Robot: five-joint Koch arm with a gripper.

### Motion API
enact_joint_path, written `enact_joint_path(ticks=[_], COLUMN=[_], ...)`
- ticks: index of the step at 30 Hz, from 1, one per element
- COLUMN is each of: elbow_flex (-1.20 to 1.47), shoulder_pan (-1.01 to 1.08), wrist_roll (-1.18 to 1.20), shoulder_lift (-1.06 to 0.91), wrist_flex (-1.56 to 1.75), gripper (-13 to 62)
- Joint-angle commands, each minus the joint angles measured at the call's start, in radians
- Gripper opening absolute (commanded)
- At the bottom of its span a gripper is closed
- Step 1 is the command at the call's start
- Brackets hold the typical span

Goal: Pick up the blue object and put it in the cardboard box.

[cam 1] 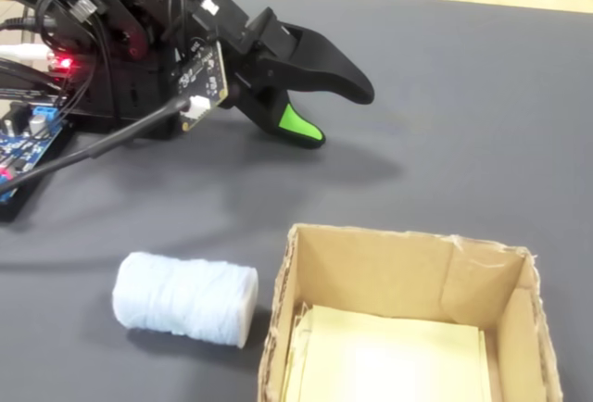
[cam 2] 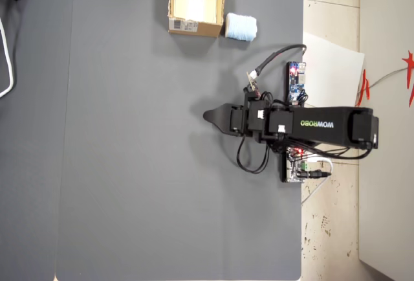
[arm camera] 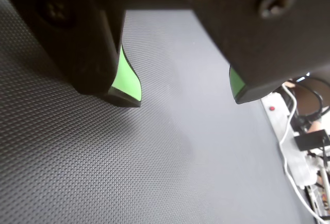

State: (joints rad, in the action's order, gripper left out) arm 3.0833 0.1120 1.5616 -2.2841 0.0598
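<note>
Over the dark grey worktop the hand hangs low, jaws spread with a clear gap between the green-lined tips, nothing between them. Blue object lies on its side on the mat, just beside the cardboard box, on the box's left in the fixed view; whether they touch is unclear. Overhead view: box and blue object at the mat's top edge, well apart from the hand.
</note>
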Motion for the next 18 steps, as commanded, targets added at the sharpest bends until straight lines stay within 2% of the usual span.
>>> enact_joint_path(ticks=[1, 18], elbow_flex=[0.035, 0.035], shoulder_pan=[0.003, 0.026], wrist_roll=[-0.003, -0.031], shoulder_lift=[-0.083, -0.083], wrist_flex=[-0.11, 0.012], gripper=[34.0, 34.0])
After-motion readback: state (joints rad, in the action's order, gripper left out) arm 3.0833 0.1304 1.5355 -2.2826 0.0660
